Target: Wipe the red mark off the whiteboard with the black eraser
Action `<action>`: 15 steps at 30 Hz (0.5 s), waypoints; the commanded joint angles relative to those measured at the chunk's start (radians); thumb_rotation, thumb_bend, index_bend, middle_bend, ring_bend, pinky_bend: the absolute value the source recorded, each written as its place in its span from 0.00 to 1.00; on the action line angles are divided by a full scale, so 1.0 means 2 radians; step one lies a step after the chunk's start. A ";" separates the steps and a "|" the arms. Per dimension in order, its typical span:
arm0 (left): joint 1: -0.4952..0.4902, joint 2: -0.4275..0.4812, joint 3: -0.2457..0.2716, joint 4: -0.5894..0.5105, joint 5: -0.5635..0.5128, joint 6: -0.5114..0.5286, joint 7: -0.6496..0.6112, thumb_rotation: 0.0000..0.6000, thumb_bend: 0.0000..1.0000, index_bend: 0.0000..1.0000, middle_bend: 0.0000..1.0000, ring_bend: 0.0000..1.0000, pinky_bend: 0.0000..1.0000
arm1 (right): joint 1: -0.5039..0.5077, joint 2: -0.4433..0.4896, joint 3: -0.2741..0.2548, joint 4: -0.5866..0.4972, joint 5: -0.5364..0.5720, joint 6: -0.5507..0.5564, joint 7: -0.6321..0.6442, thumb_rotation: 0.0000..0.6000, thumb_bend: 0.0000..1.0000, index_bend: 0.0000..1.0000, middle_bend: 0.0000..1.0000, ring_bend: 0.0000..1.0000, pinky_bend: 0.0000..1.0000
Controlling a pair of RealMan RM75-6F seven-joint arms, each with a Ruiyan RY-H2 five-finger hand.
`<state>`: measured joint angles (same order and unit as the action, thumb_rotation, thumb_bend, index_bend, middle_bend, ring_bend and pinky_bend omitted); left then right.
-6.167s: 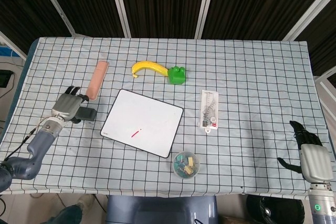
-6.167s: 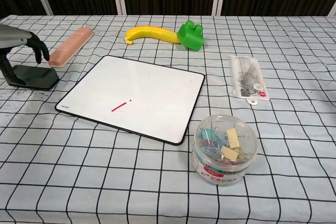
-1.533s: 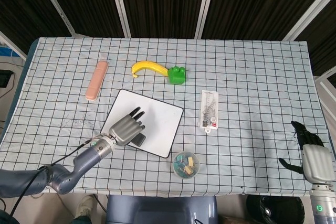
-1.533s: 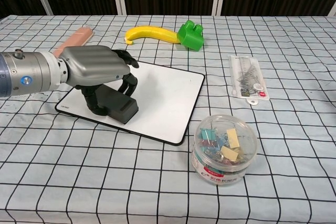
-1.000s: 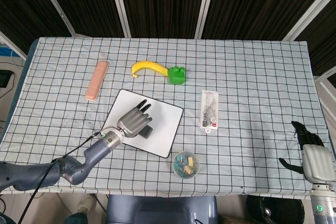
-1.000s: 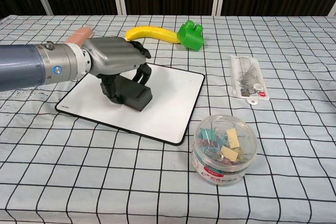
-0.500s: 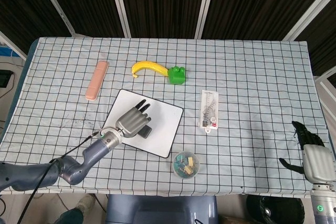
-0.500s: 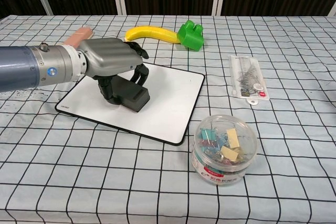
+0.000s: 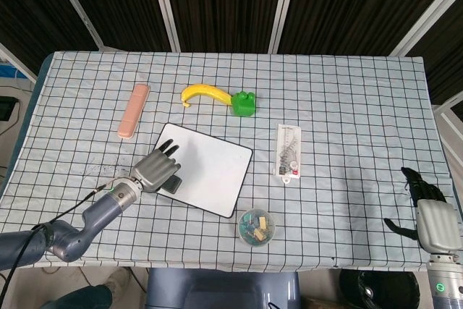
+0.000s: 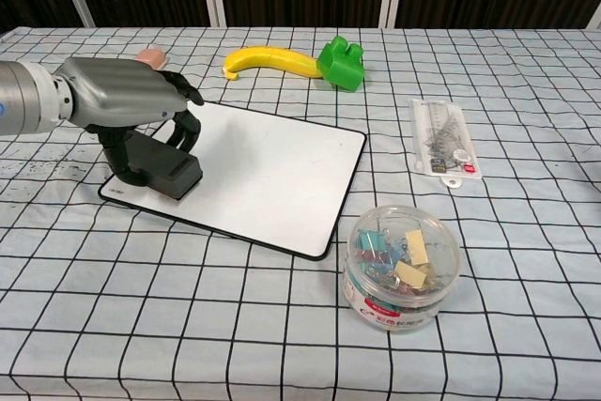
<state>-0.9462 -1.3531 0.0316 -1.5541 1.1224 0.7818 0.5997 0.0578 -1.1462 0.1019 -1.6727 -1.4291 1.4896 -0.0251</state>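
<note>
My left hand [image 9: 156, 169] [image 10: 127, 96] grips the black eraser [image 10: 161, 166] [image 9: 172, 183] and presses it on the near left corner of the whiteboard [image 9: 210, 164] [image 10: 268, 166]. The board's visible surface is plain white; no red mark shows on it. The part under the hand and eraser is hidden. My right hand [image 9: 428, 204] hovers over the table near its right edge, holding nothing, fingers open and nearly straight; it is out of the chest view.
A yellow banana [image 9: 202, 93] and a green block [image 9: 244, 103] lie behind the board, a pink bar [image 9: 134, 110] to its left. A packaged ruler set [image 9: 289, 151] lies to the right. A clear tub of clips [image 10: 402, 265] stands near the front.
My left hand slid the eraser left across the board, from its middle to its near left corner. The red mark seen earlier no longer shows. The right hand stayed still.
</note>
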 commanded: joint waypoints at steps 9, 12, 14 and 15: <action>0.045 0.057 -0.008 -0.010 0.010 0.058 -0.041 1.00 0.21 0.42 0.48 0.06 0.01 | 0.000 0.001 0.000 0.000 0.001 -0.001 0.002 1.00 0.06 0.10 0.12 0.22 0.22; 0.055 0.064 0.000 0.009 0.020 0.054 -0.058 1.00 0.21 0.42 0.48 0.06 0.01 | 0.000 0.001 0.000 -0.001 0.001 -0.001 0.001 1.00 0.06 0.10 0.12 0.22 0.22; 0.062 0.064 0.006 0.029 0.023 0.048 -0.072 1.00 0.21 0.42 0.48 0.06 0.01 | 0.000 0.001 0.000 -0.002 0.001 -0.001 0.000 1.00 0.06 0.10 0.13 0.22 0.22; 0.065 0.062 0.008 0.042 0.026 0.045 -0.080 1.00 0.21 0.42 0.48 0.06 0.01 | 0.000 0.001 0.000 -0.002 0.001 -0.001 -0.001 1.00 0.06 0.10 0.13 0.22 0.22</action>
<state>-0.8339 -1.2316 0.0344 -1.5109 1.1631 0.8833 0.4701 0.0574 -1.1449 0.1018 -1.6766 -1.4272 1.4883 -0.0264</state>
